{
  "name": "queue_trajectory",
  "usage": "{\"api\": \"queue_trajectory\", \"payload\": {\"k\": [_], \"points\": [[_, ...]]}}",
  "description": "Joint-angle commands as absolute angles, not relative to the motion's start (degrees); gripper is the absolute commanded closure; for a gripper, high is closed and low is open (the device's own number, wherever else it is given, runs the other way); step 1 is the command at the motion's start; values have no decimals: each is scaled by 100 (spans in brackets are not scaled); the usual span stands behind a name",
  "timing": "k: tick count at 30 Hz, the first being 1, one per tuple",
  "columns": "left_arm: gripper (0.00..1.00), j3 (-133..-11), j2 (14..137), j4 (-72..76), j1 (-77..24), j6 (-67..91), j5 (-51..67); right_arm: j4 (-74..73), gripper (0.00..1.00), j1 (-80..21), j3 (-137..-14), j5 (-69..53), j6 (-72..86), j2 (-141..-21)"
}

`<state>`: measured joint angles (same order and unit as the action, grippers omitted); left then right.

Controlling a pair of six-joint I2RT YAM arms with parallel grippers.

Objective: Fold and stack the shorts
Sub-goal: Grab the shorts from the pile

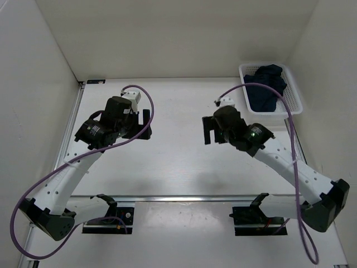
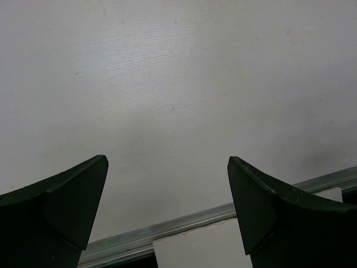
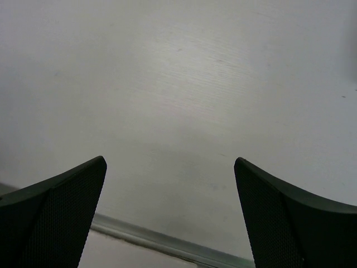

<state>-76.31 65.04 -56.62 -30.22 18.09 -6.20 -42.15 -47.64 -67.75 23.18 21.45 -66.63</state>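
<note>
The white mesh basket [image 1: 294, 89] holds the dark navy shorts [image 1: 266, 85], which lie crumpled inside it, heaped against its far wall, with a fold rising just above its rim; they are neither spread out nor folded. The right gripper [image 1: 207, 130] hangs over the white table [image 1: 178, 167] to the left of the basket and a little nearer the arm bases, well apart from it and touching nothing. Its jaws are spread wide and nothing lies between them. In the right wrist view the right gripper [image 3: 170, 161] shows two dark fingertips [image 3: 67, 201] standing far apart, with only bare tabletop and a strip of metal rail [image 3: 156, 240] beneath them. The left gripper [image 1: 146, 123] is farther still from the basket, out to its left beyond the right gripper, and faces that gripper across a stretch of bare table. Its jaws are likewise parted and hold nothing. The left wrist view of the left gripper [image 2: 167, 162] shows the same wide gap above the tabletop and a metal rail [image 2: 167, 229]. A purple cable [image 1: 277, 92] from the right arm loops across the basket's near side, passing over the shorts.
</note>
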Motion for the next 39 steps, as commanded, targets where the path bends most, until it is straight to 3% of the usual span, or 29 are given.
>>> {"api": "queue_trajectory", "payload": {"k": [1, 7, 15, 26, 29, 30, 33, 39], "points": [[0, -7524, 6294, -5537, -3023, 1837, -659, -4175, 0, -3697, -7214, 2841, 2241, -7134], [0, -7523, 6354, -5484, -3023, 1898, -720, -4192, 3, -1287, -8822, 688, 2241, -8758], [0, -7822, 6671, -5484, -3023, 2013, -913, -4587, 1, -134, -11283, 1344, 2846, -11193], [0, -8015, 7162, -5511, -3023, 2003, -1354, -4667, 3, 949, -14130, 714, 3076, -14288], [0, -8164, 7444, -5511, -3023, 2004, -1354, -4422, 37, 1072, -14221, 449, 3128, -14467], [0, -8165, 7497, -5511, -3023, 2004, -1354, -4316, 66, 1072, -14021, 353, 3129, -14467], [0, -8218, 7602, -5511, -3023, 2126, -1301, -4052, 100, 1072, -13554, 351, 3190, -13950], [0, -8016, 7138, -5511, -3023, 2522, -1065, -3446, 100, 633, -12341, 572, 2910, -12149]]}}
